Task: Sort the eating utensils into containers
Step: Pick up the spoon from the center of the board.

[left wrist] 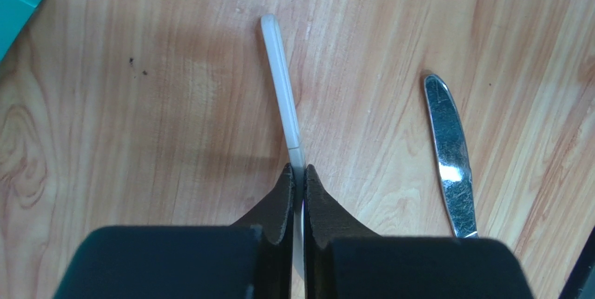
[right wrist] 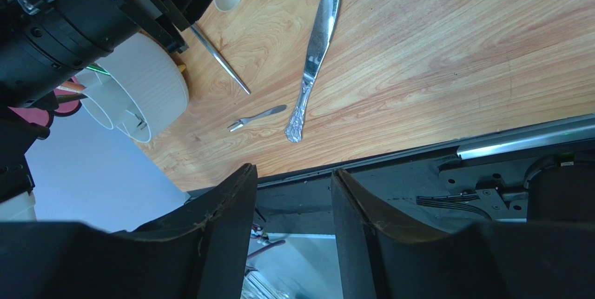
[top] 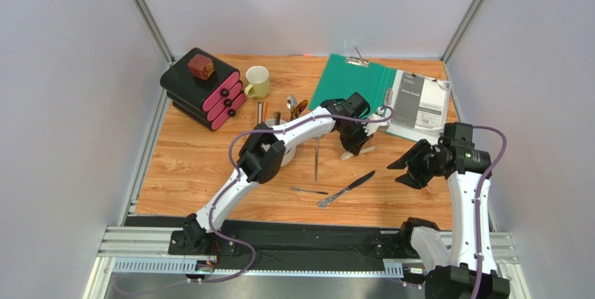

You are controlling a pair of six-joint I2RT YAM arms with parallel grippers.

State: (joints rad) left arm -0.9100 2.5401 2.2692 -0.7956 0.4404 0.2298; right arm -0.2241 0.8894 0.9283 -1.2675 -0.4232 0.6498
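My left gripper (top: 355,145) is shut on the handle of the small white ceramic spoon (top: 349,154), low over the table right of centre. In the left wrist view the white handle (left wrist: 281,83) sticks out ahead of the closed jaws (left wrist: 298,168). A silver knife (top: 347,189) lies near the front, and its blade shows in the left wrist view (left wrist: 450,159). A small silver fork (top: 309,191) and a thin metal rod (top: 316,159) lie beside it. The round white holder (right wrist: 150,83), with utensils in it (top: 292,104), is mostly hidden under the left arm. My right gripper (top: 408,166) is open and empty (right wrist: 293,194).
A green clipboard folder (top: 356,83) with a printed booklet (top: 419,107) lies at the back right. A pale yellow mug (top: 257,81) and a black and pink stack (top: 206,97) with a red-brown cube (top: 201,67) stand at the back left.
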